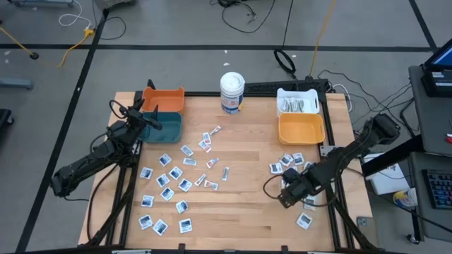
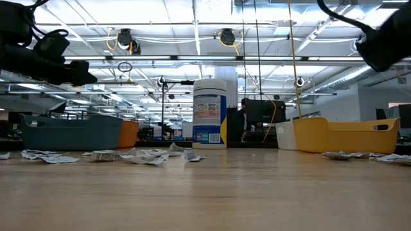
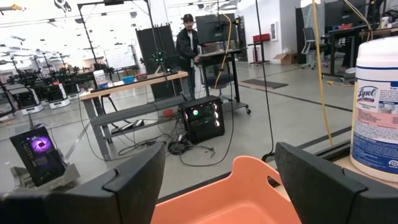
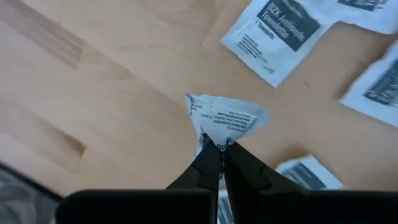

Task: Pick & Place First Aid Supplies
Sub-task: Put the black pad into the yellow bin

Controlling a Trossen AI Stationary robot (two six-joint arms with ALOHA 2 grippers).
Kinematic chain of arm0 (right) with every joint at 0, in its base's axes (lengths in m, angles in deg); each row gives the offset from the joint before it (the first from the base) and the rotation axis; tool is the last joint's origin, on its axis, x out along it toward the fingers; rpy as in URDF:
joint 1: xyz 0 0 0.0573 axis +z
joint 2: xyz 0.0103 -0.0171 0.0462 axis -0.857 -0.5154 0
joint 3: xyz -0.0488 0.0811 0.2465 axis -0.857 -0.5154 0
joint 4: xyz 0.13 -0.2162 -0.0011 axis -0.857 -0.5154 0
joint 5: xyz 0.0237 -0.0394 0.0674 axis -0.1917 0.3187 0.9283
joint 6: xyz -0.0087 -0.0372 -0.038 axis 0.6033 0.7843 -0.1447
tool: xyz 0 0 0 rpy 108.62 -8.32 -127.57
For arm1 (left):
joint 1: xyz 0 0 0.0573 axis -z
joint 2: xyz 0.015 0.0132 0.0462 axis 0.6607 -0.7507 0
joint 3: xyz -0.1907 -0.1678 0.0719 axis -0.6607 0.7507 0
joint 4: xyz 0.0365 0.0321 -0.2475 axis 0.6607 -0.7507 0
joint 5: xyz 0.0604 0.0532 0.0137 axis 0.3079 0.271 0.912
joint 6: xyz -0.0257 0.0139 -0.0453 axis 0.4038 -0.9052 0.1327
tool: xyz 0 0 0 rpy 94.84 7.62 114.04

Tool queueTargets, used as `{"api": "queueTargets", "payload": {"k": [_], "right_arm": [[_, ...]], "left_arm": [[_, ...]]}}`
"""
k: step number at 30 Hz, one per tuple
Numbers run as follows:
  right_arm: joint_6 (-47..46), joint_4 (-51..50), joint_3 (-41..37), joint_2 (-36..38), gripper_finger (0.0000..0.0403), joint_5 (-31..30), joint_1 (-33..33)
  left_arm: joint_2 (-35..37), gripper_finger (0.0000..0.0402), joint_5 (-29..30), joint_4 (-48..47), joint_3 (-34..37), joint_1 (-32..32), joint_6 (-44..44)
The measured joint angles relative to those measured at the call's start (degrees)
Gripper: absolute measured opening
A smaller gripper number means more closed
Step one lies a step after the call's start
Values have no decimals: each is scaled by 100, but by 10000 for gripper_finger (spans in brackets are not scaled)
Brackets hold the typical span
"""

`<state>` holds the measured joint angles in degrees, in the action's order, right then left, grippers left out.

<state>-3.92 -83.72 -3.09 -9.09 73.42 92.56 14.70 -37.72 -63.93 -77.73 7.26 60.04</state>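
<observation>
Many small flat packets lie flat on the wooden table, one spread at left-centre (image 1: 176,183) and a smaller group at the right (image 1: 289,162). My right gripper (image 1: 286,197) hovers over the right group, pointing steeply down, shut on a crumpled whitish packet (image 4: 224,118). White-and-blue sachets (image 4: 280,31) lie on the wood beneath it. My left gripper (image 1: 152,118) waits, open and level, by the teal bin (image 1: 164,127). In its wrist view the left orange bin (image 3: 242,199) shows between its fingers (image 3: 134,180). My right gripper pinches the crumpled packet by its near edge (image 4: 219,135) between the tips of its two fingers (image 4: 208,163). The fingers come from above, slanting down. The packet sticks out past the fingertips, bunched up, and looks lifted off the wood.
A tall white tub (image 1: 232,92) stands at the table's far middle. An orange bin (image 1: 164,99) sits behind the teal one at far left. A white bin (image 1: 297,103) and a yellow-orange bin (image 1: 301,130) sit at far right. Bare wood lies in the middle near the front.
</observation>
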Motion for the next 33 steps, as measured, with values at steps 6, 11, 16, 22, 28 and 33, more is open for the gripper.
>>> {"api": "queueTargets", "payload": {"k": [6,11,16,22,28,33], "right_arm": [[333,-1127,432,424,5,-39,-573],[537,-2002,690,653,5,-62,-1137],[666,-2281,735,799,5,-179,-1693],[1200,-2557,737,810,5,-226,-2669],[1810,-2892,737,812,7,-477,-3899],[2374,-2997,737,810,7,-686,-4998]], "left_arm": [[-2,308,0,0,2,-2,0],[-1,308,-1,0,2,-2,0],[-2,308,0,0,0,-1,0],[-1,308,0,0,1,-2,0],[-2,308,-1,0,1,-2,0],[-2,308,0,0,1,-2,0]]}}
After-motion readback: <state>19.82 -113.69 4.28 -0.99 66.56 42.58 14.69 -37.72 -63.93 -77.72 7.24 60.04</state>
